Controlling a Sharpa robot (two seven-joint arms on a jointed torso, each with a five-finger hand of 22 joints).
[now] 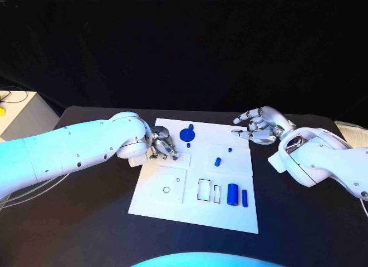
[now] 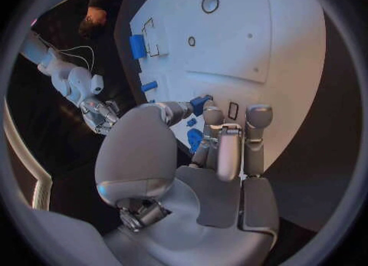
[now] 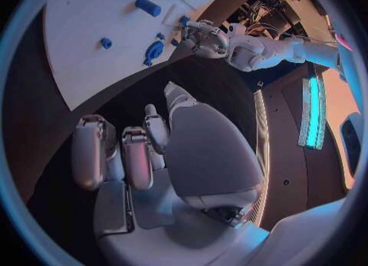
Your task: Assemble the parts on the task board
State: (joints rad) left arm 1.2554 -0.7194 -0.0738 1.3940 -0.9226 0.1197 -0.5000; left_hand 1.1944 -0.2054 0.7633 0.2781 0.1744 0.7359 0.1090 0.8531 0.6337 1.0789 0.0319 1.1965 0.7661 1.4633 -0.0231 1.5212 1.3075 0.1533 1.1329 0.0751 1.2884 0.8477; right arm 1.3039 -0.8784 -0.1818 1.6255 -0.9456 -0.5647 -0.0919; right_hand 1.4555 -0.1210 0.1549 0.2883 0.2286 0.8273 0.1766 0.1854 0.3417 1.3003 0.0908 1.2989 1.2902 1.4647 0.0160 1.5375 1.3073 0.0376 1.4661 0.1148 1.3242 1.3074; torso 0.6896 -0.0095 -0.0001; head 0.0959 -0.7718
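Note:
The white task board (image 1: 176, 208) lies mid-table. My left hand (image 1: 161, 146) sits low over its far left section with fingers curled; the left wrist view shows a small blue part (image 2: 201, 102) pinched between thumb and a finger, just above the board (image 2: 253, 27). A blue round part (image 1: 187, 133) lies just beyond that hand. A blue peg (image 1: 217, 162) lies mid-board. A blue cylinder (image 1: 232, 195) and a thin blue bar (image 1: 245, 198) lie beside the rectangular slots (image 1: 205, 190). My right hand (image 1: 260, 125) hovers at the board's far right corner, fingers apart, holding nothing.
A round hole (image 1: 167, 189) sits in the board's near left section. A white box (image 1: 19, 117) stands at the table's far left. Black table (image 1: 79, 222) surrounds the board. The right wrist view shows the left hand (image 3: 203, 36) near the round part (image 3: 153, 51).

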